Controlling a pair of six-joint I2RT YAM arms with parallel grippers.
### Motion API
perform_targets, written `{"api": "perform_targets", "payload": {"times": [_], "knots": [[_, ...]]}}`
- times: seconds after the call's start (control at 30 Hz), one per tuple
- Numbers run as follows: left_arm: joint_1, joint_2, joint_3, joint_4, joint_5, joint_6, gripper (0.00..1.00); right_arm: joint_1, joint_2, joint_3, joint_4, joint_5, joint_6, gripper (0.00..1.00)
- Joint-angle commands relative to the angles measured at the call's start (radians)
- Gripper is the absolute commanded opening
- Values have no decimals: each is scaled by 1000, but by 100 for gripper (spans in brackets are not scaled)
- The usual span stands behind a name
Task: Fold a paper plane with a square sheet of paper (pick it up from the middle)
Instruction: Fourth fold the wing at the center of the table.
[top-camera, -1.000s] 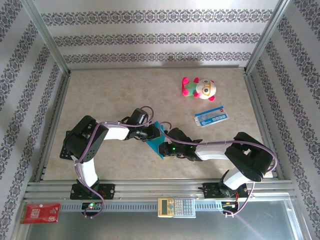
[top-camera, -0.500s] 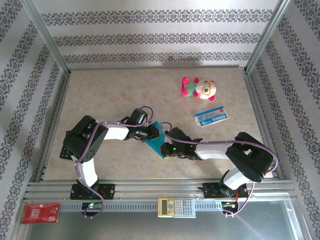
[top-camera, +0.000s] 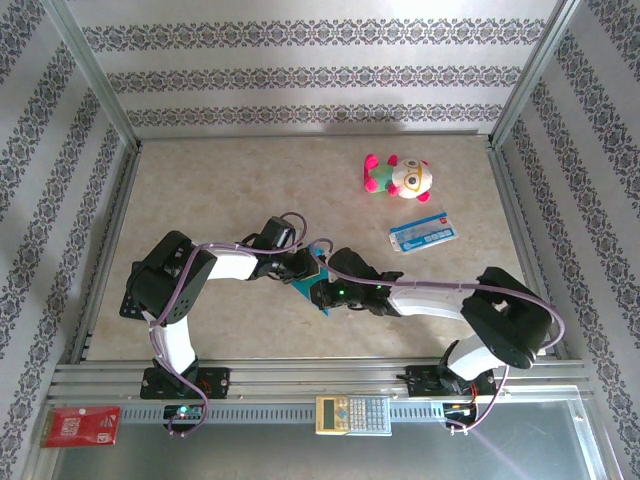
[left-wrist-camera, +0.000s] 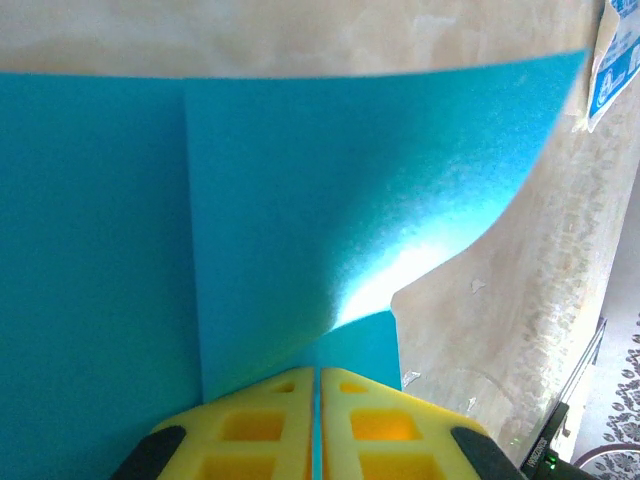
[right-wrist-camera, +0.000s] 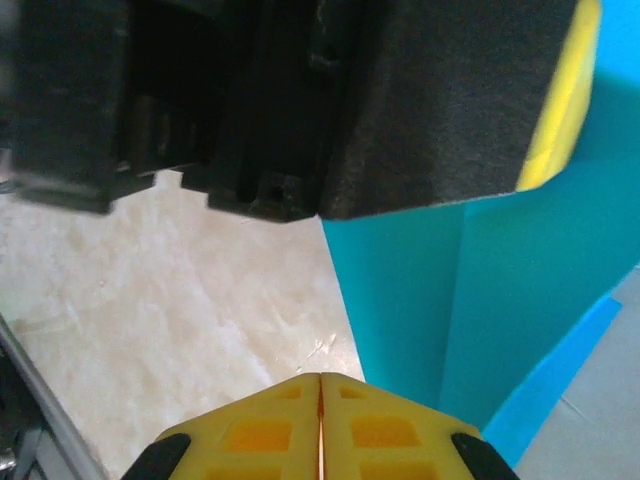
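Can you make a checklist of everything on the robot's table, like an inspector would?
Surface: beige marbled table, no spills seen.
Job's things: teal paper, creased, one part curling up, between the two arms.
Clutter: plush toy and printed card far right; calculator and red packet at the near edge.
Grippers: left gripper shut on the paper's edge; right gripper shut beside the paper, grip unclear.
Cables: purple cable loops along each arm.
Surroundings: patterned walls, metal frame.

plush toy behind card, paper nearer
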Motion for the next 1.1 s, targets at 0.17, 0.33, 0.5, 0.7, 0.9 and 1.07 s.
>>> {"api": "perform_targets", "payload": {"times": [0.17, 0.33, 0.5, 0.7, 0.9, 1.07], "knots": [[17, 18, -2, -45, -31, 35, 14, -9, 59, 17, -95, -6, -40, 8], [18, 10, 4, -49, -27, 36, 18, -20, 69, 6, -113, -4, -51, 7], [18, 5, 13, -56, -27, 40, 20, -26, 75, 0, -132, 0, -59, 5], [20, 21, 8, -70, -44, 54, 17, -26, 103, -16, -148, -18, -55, 4], [22, 41, 10, -121, -80, 80, 8, -11, 82, -64, -151, -32, -22, 2], [24, 48, 15, -153, -106, 103, 0, 24, 47, -107, -146, -44, 14, 0]]}}
